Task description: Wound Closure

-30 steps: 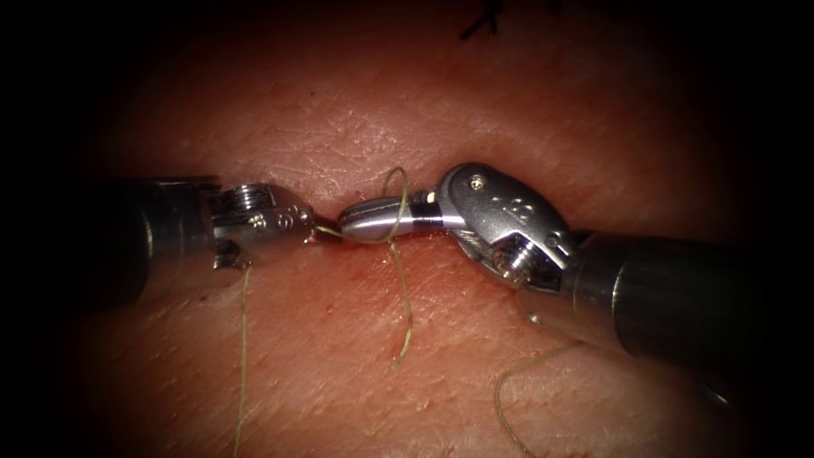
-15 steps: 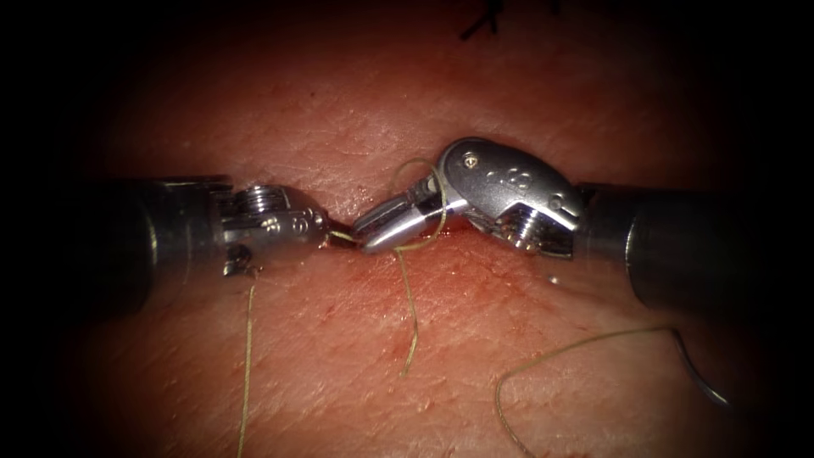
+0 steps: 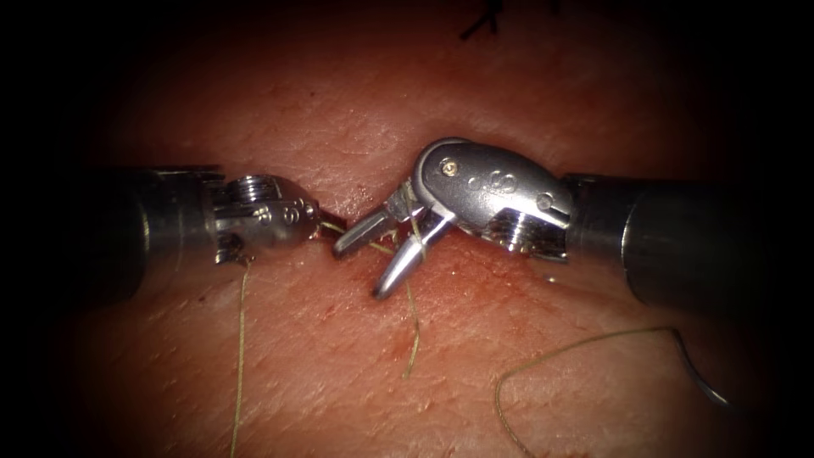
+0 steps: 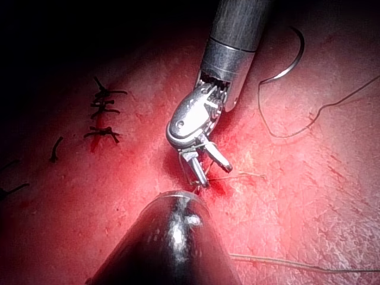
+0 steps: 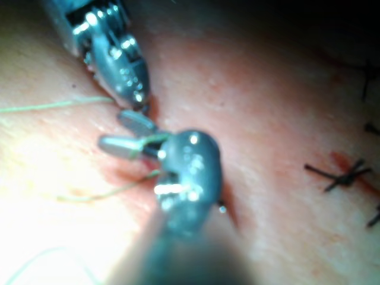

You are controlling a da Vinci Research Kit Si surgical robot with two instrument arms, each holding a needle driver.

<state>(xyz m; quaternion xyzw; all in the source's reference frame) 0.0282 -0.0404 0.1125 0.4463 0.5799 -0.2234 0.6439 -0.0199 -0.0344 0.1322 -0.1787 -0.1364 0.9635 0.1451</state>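
Dim endoscope view, dark vignetted edges; wrist views glaring, right one blurred.

Right gripper (image 4: 208, 169) agape over thread (image 4: 237, 176) — holding nothing.

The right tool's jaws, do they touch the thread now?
Touching: in the endoscope view the thread is looped around the open right tool at the base of its jaws.
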